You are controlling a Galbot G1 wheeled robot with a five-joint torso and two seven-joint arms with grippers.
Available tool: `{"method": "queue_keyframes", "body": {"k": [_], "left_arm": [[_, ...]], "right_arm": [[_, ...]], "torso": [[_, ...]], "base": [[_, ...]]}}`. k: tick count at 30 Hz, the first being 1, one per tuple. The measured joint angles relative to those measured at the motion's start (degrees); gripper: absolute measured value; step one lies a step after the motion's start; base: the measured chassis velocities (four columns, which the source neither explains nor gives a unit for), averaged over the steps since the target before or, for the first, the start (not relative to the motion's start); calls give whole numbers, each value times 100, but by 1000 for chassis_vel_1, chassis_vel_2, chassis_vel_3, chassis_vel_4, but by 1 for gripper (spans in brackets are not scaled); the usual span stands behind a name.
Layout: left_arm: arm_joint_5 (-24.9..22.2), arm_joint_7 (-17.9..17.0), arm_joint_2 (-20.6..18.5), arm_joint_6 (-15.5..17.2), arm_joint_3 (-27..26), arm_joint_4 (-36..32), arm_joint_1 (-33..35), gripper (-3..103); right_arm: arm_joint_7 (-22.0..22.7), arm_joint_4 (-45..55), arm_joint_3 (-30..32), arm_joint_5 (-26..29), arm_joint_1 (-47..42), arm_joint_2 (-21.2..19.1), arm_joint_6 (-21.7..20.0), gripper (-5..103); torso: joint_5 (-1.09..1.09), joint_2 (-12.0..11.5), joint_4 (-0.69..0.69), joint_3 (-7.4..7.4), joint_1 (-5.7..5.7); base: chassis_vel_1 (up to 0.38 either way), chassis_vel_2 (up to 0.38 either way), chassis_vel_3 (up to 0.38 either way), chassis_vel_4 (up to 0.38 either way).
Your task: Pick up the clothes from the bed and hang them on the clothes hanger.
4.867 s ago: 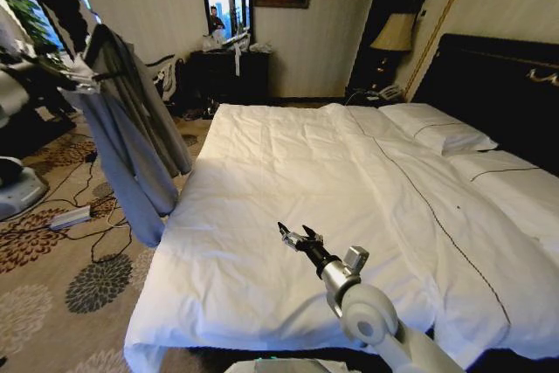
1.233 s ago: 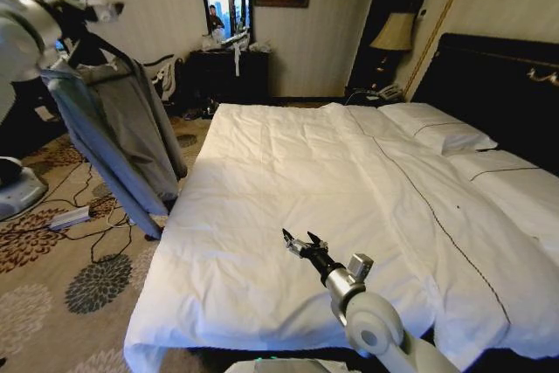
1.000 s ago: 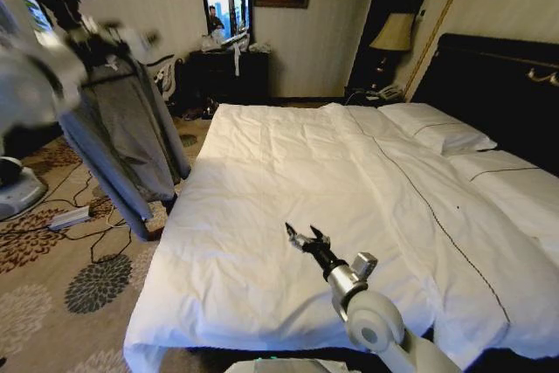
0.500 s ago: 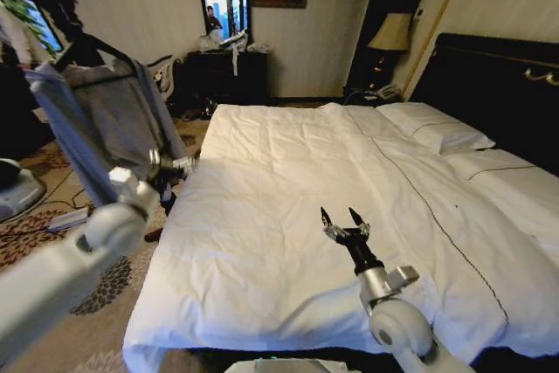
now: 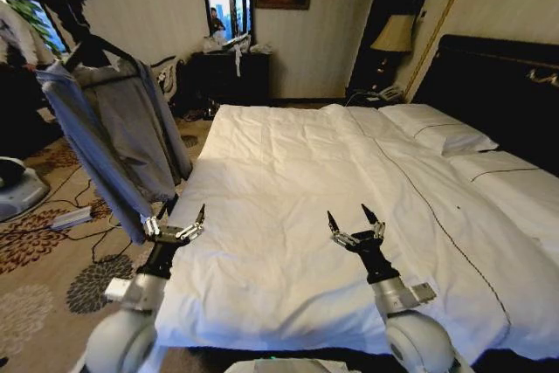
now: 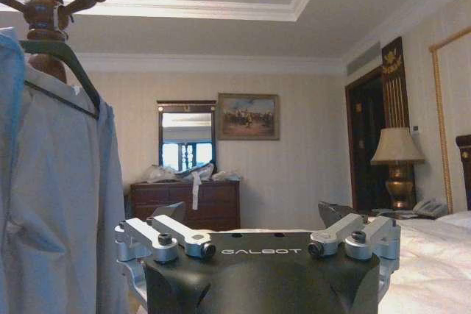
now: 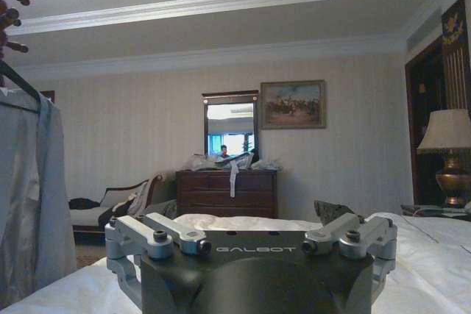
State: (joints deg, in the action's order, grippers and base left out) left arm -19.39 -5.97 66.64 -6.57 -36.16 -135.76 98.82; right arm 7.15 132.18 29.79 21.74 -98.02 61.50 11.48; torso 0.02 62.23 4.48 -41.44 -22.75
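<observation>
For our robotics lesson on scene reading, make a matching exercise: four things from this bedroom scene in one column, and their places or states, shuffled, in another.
Column 1:
1. shirt
2. left end effector
3. right end effector
4. pillow

Column 2:
A. open, above the white duvet's middle
B. lying by the black headboard
C. hanging on a dark hanger
D. open, at the bed's left edge

Pairs: 1-C, 2-D, 3-A, 4-B
</observation>
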Motion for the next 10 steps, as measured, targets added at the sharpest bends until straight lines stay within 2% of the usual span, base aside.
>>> {"method": "queue_keyframes", "body": {"k": [10], "left_arm": [[-44, 2, -36, 2, 41, 13, -47, 100]], "right_arm": [[20, 4, -18, 42, 2, 4, -20, 100]], "torso": [[-3, -1, -1, -1, -1]], "base": [[0, 0, 0, 0]]}}
